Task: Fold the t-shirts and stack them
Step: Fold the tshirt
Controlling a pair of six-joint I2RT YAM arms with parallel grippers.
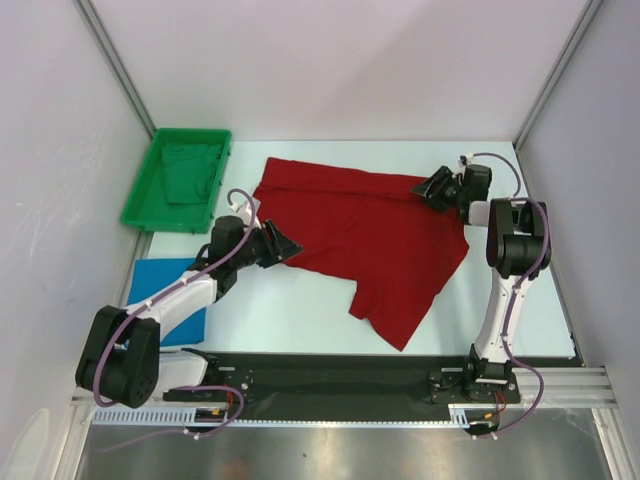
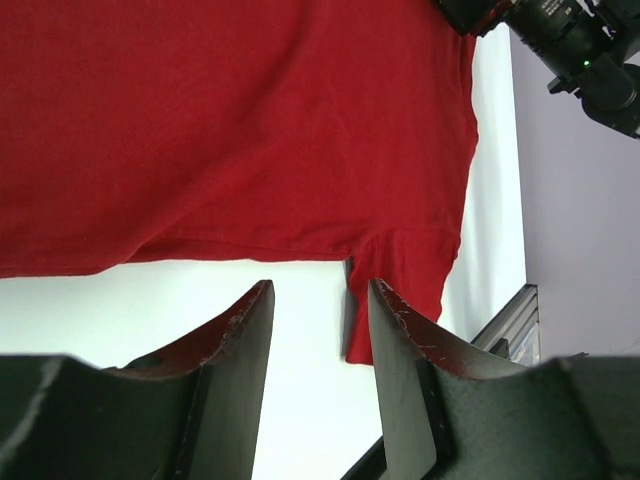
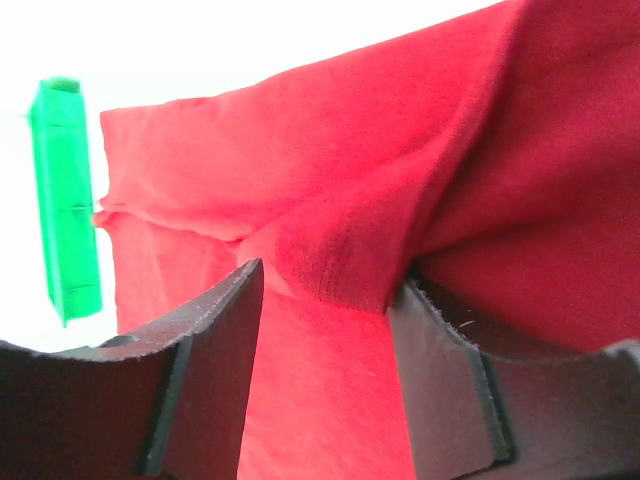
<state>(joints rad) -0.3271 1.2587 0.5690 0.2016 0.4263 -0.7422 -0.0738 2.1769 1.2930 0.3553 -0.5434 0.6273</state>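
Observation:
The deep red t-shirt [image 1: 370, 240] lies spread across the middle of the table, one sleeve pointing toward the near edge. The bright blue t-shirt [image 1: 165, 290] lies folded flat at the near left, partly under my left arm. My left gripper [image 1: 285, 245] hovers at the red shirt's left edge. In the left wrist view it [image 2: 320, 300] is open, with white table and a flap of red cloth between the fingers and the rest of the red t-shirt [image 2: 230, 130] just beyond. My right gripper [image 1: 428, 188] is at the shirt's far right corner. It [image 3: 325, 280] is open, and a raised fold of red cloth [image 3: 340, 260] leans against its right finger.
A green tray [image 1: 140, 205] holding a dark green cloth [image 1: 192, 170] stands at the far left. White walls with metal posts close in the table on three sides. A black strip [image 1: 330, 375] runs along the near edge between the arm bases.

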